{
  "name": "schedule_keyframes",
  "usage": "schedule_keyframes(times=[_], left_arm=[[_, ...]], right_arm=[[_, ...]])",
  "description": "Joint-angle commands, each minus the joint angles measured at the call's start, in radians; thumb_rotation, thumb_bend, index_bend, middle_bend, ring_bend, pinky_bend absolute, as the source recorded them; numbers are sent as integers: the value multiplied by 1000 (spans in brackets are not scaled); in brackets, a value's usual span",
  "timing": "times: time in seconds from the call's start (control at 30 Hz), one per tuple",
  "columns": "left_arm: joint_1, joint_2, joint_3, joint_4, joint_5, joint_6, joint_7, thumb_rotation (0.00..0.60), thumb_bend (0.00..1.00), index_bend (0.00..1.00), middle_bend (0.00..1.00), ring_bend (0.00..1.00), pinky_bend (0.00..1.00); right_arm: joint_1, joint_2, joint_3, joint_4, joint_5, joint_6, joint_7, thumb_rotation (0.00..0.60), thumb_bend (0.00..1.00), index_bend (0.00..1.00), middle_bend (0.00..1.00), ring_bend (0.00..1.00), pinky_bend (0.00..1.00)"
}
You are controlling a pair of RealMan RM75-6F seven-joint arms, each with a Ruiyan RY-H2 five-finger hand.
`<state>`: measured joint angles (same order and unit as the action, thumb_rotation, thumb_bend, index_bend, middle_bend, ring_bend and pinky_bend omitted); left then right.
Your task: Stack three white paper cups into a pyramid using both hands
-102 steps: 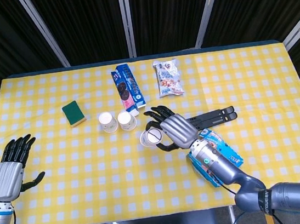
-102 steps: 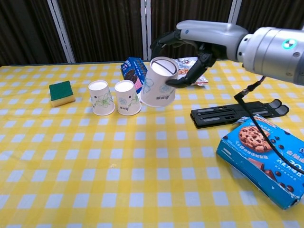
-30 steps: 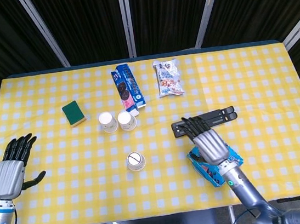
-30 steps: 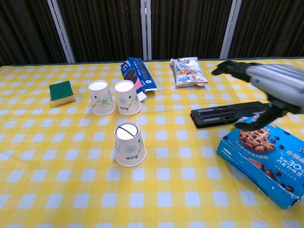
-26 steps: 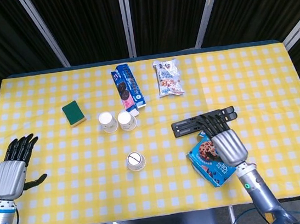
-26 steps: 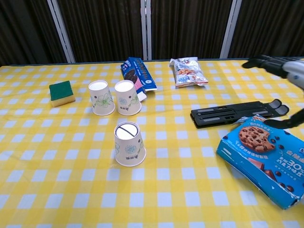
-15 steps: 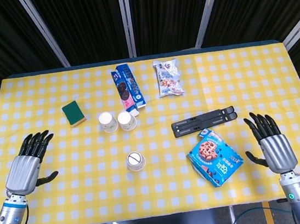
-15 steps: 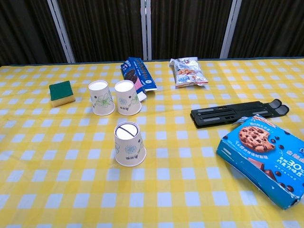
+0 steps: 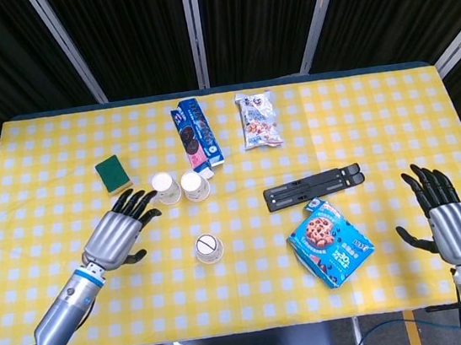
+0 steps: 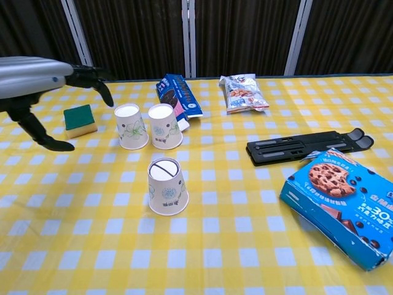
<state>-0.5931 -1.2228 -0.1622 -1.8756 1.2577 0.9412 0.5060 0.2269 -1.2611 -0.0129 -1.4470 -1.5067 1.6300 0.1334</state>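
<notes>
Three white paper cups stand upside down on the yellow checked table. Two of them, the left cup (image 9: 164, 189) (image 10: 131, 126) and its neighbour (image 9: 195, 186) (image 10: 164, 126), stand side by side. The third cup (image 9: 209, 248) (image 10: 167, 186) stands alone nearer the front edge. My left hand (image 9: 118, 232) (image 10: 38, 83) hovers open, fingers spread, just left of the pair of cups, touching nothing. My right hand (image 9: 445, 217) is open at the table's right edge, far from the cups, and shows only in the head view.
A green sponge (image 9: 113, 173) (image 10: 79, 120) lies left of the cups. A blue biscuit pack (image 9: 197, 133), a snack bag (image 9: 258, 120), a black folding stand (image 9: 315, 188) (image 10: 309, 146) and a blue cookie box (image 9: 331, 242) (image 10: 341, 205) lie behind and to the right.
My left hand has moved in from the table's left edge toward the pair of cups. My right hand moved far to the right, from the middle of the table to its right edge. The third cup, which my right hand held in the air, now stands on the table; the other two cups have not moved.
</notes>
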Motion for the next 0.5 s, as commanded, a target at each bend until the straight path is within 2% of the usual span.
schedule_keyframes(times=[0.03, 0.2, 0.5], left_arm=[[-97, -48, -23, -21, -126, -81, 118, 600, 228, 247, 0, 0, 0], [-187, -110, -15, -5, -255, -109, 225, 600, 228, 262, 0, 0, 0], [-313, -208, 13, 26, -444, -80, 343, 600, 227, 178, 0, 0, 0]], right_arm=[[-6, 7, 9, 2, -4, 0, 15, 600, 117, 77, 0, 0, 0], [-19, 19, 25, 3, -15, 10, 48, 600, 117, 83, 0, 0, 0], [-37, 35, 46, -3, -32, 13, 89, 600, 117, 85, 0, 0, 0]])
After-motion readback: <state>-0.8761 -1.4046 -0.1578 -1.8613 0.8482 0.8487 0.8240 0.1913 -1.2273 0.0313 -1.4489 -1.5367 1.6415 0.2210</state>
